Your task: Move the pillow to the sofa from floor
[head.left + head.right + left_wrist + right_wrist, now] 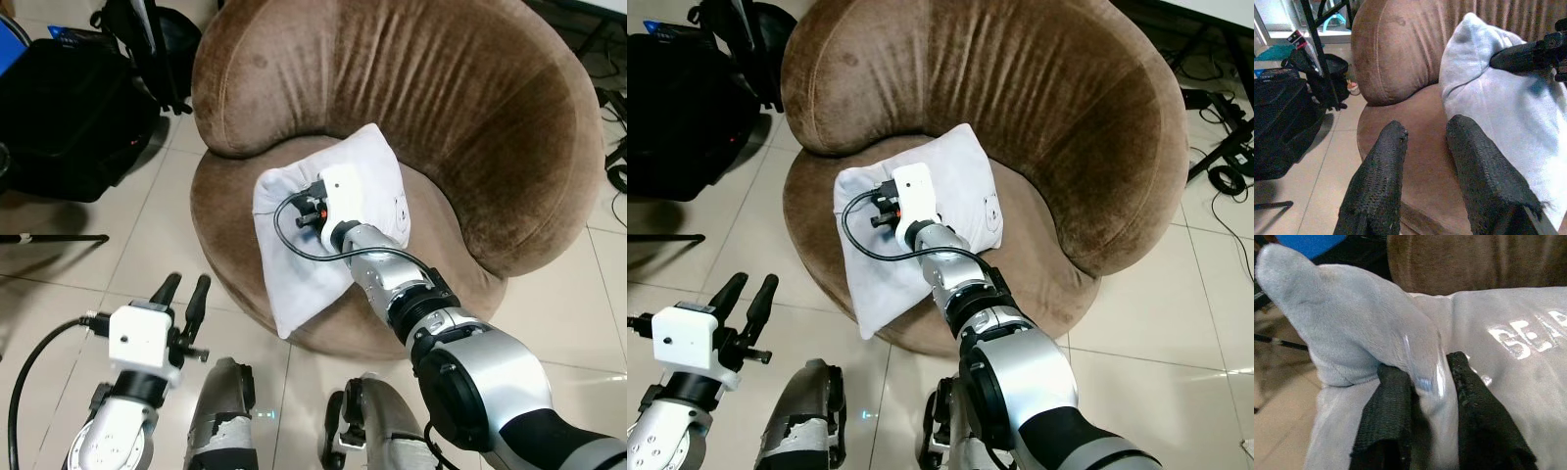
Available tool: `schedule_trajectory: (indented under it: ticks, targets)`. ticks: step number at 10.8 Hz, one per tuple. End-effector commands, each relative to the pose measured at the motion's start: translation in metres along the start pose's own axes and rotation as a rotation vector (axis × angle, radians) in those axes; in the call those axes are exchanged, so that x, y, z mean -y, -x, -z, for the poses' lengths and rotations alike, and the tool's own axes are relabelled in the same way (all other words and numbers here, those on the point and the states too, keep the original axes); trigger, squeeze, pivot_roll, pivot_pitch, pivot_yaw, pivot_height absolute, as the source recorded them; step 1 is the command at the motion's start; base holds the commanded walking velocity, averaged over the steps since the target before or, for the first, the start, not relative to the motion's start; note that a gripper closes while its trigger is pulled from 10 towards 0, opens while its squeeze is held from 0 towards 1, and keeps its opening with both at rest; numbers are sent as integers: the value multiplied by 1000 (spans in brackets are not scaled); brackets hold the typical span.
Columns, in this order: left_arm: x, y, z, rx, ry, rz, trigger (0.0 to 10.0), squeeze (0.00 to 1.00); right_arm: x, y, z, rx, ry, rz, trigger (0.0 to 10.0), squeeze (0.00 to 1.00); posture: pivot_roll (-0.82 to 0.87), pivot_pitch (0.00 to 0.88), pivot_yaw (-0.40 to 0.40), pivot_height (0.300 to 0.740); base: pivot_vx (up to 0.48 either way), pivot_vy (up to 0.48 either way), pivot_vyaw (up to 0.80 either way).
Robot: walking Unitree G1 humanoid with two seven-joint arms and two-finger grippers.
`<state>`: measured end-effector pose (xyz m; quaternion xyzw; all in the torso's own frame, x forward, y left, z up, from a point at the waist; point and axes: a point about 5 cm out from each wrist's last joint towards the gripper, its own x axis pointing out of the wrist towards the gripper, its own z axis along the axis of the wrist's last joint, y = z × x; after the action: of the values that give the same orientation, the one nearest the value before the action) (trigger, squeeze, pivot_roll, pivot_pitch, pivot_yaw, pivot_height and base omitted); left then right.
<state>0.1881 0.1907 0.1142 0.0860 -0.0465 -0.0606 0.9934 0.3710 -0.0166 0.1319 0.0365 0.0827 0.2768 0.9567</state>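
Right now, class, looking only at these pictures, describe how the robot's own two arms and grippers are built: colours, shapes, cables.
Both arms are silver metal with black joint rings. Each wrist carries a white boxy camera block, and a black cable loops out from it. The left gripper has two long black fingers with a rough, knurled texture. The right gripper has the same black textured fingers, and red spots mark its wrist connector.

two silver metal arms, each ending in a white boxy wrist block with a looping black cable. left gripper (pixel 185 290) and right gripper (pixel 1425 421) have long black textured fingers; the right wrist shows a red spot.
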Motion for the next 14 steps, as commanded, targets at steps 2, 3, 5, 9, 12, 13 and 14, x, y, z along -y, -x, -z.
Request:
schedule_trajectory:
  ticks: [2,3,5,9,12,13,14]
  targets:
    - [3,1,1,-15,3,7,10000,0,-39,-7,-1,28,-99,-159,10000,1000,230,294,-144,675,0,0,0]
    - [3,0,2,-16,5,7,10000,0,-43,-7,0,25,-110,-205,10000,1000,227,288,-143,675,0,0,0]
    - [2,-3,3,-12,4,8,10000,0,-54,-5,2,25,-106,-344,10000,1000,219,272,-143,675,0,0,0]
    - [2,-6,4,-5,4,14,10000,0,-54,-6,-8,75,-166,-395,10000,1000,215,244,-141,675,0,0,0]
    - [3,-16,7,-4,5,22,10000,0,3,7,3,52,-64,-151,10000,0,187,211,-130,675,0,0,0]
    - [4,-22,8,1,11,26,10000,0,36,22,15,53,-58,-31,10000,0,174,203,-118,675,0,0,0]
    - [5,-25,8,4,16,30,10000,0,52,32,20,64,-69,22,10000,0,162,199,-108,675,0,0,0]
